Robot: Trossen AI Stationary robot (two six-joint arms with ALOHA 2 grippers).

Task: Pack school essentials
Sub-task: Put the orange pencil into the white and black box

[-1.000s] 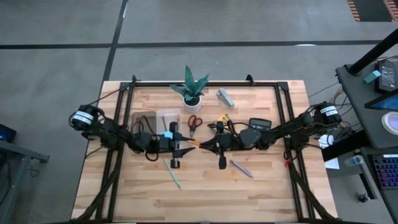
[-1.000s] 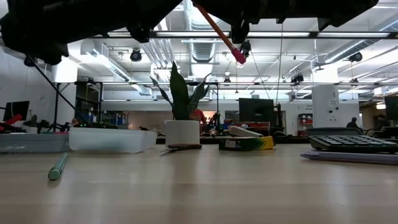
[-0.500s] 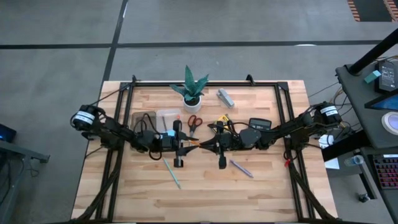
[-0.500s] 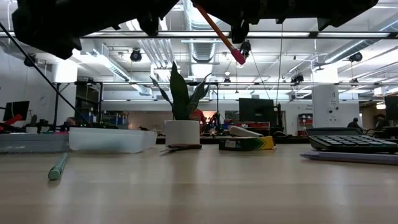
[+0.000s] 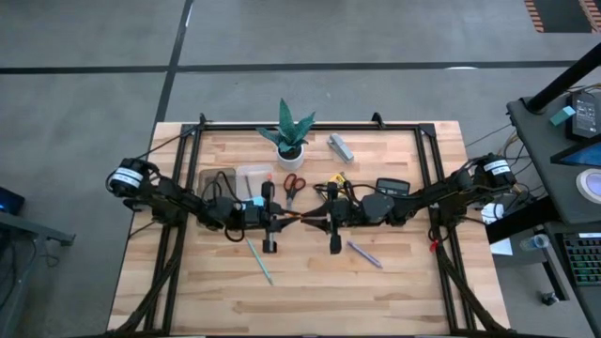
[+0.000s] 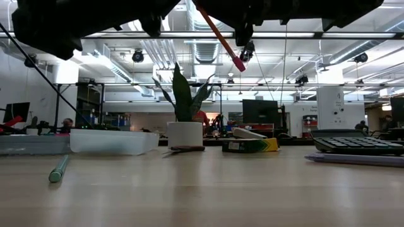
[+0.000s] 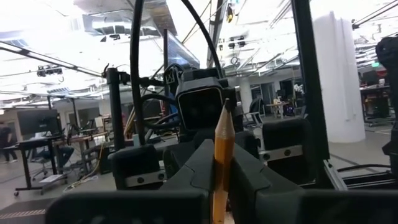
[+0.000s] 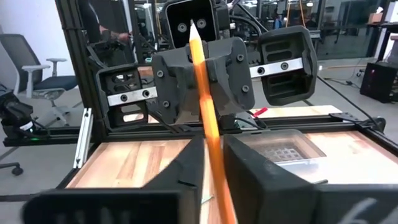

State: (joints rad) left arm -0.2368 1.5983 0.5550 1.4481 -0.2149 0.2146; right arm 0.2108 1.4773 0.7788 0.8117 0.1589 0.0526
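**Orange pencil spans both grippers above the table's middle**

The left gripper (image 5: 285, 221) and the right gripper (image 5: 315, 222) face each other tip to tip over the middle of the light wooden table (image 5: 413, 291). The left arm reaches in from the left edge, the right arm from the right edge. Between the grippers runs an orange wooden pencil with a pink eraser end (image 5: 299, 220), lifted clear of the table.

In the left wrist view the left gripper's fingers are pressed narrow against the pencil, which stands up from between them. In the right wrist view the pencil leans across the slot of the right gripper. That gripper's fingers stand a little apart, with a thin gap beside the shaft, so they do not seem to clamp it. From table height the pencil hangs slanted under the dark arms, eraser end lowest.

The other things lie on the table:
- A teal pencil (image 5: 260, 261) lies toward the near edge, below the left gripper.
- A purple pen (image 5: 364, 253) lies toward the near edge, below the right arm.
- Red-handled scissors (image 5: 294, 183) lie just behind the grippers.
- A clear plastic box (image 5: 252, 178) sits to the left of the scissors.
- A yellow-green crayon box (image 5: 336, 180) sits to their right.
- A dark calculator (image 5: 392, 186) sits farther right, beside the right arm.
- A green potted plant in a white pot (image 5: 289, 131) stands near the middle of the far edge.
- A small grey oblong object (image 5: 340, 146) lies just to the right of the plant.
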